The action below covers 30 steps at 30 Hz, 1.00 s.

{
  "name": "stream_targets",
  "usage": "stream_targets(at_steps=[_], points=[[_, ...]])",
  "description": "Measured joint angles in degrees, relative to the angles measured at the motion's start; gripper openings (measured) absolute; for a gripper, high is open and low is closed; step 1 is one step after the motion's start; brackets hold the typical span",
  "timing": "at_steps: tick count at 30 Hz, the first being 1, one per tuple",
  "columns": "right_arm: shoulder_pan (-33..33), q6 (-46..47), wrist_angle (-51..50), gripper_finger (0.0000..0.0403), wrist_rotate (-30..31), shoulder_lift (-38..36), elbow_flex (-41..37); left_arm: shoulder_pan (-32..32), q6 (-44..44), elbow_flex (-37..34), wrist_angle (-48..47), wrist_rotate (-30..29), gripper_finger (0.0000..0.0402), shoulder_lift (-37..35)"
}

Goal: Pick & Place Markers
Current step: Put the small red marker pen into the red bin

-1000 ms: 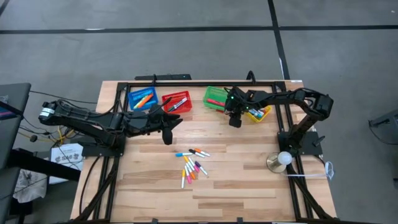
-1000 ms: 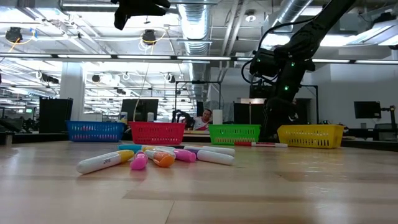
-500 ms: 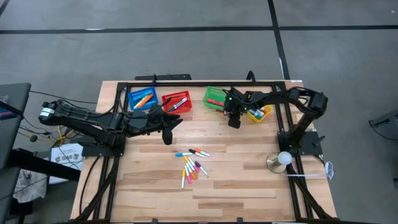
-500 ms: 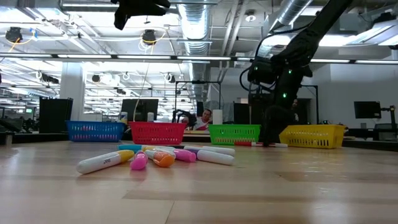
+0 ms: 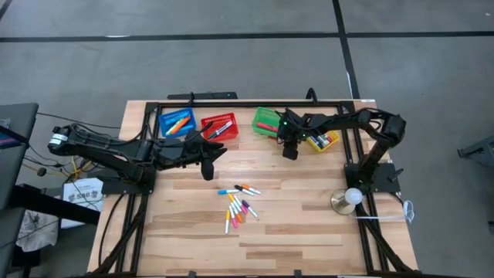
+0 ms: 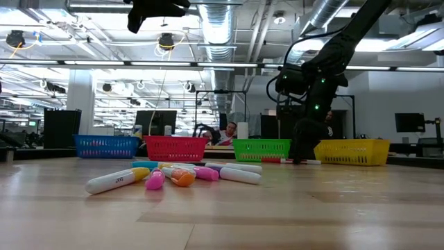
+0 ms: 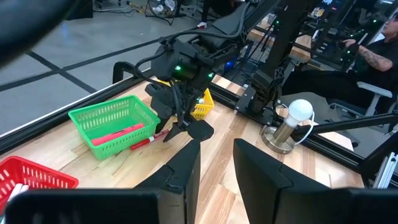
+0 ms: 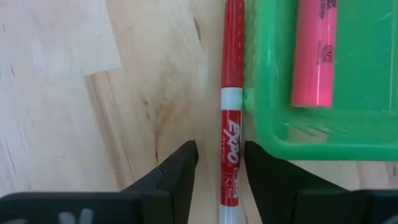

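Note:
A red marker [image 8: 231, 124] lies flat on the wood along the outside wall of the green basket [image 8: 311, 134]. My right gripper [image 8: 221, 168] points down over it, open, one finger on either side of its red barrel, clear of it. The marker also shows in the low view [image 6: 306, 161] below this gripper [image 6: 300, 157]. Several more markers [image 5: 239, 202] lie in a loose pile at the table's middle. My left gripper [image 5: 208, 166] hangs open and empty high above the table, left of the pile.
Blue [image 5: 177, 122], red [image 5: 220, 127], green [image 5: 268, 121] and yellow [image 5: 323, 140] baskets stand in a row at the far edge, each with markers inside. A pink marker [image 8: 314, 50] lies in the green one. A lamp with a round bulb [image 5: 351, 198] stands at the right edge.
My right gripper has sunk a little toward the red marker beside the green basket, its fingers still apart. The marker has not moved.

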Motion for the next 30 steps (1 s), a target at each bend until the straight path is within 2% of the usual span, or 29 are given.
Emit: stream_targets(at_steps=[10, 15, 24, 30], points=[[2.2, 3.7, -0.6, 0.0111, 0.6, -0.3, 0.0, 0.0, 0.0, 0.0, 0.1, 0.0, 0.0095, 0.0], [4.8, 4.1, -1.9, 0.0080, 0.0, -0.3, 0.0, 0.0, 0.0, 0.0, 0.1, 0.0, 0.0095, 0.0], [8.9, 10.9, -3.6, 0.0019, -1.3, -0.4, 0.0, 0.0, 0.1, 0.0, 0.1, 0.0, 0.0095, 0.0], [11.1, 16.9, -3.6, 0.0026, -2.6, -0.7, 0.0, 0.0, 1.4, 0.0, 0.0, 0.1, 0.0095, 0.0]])
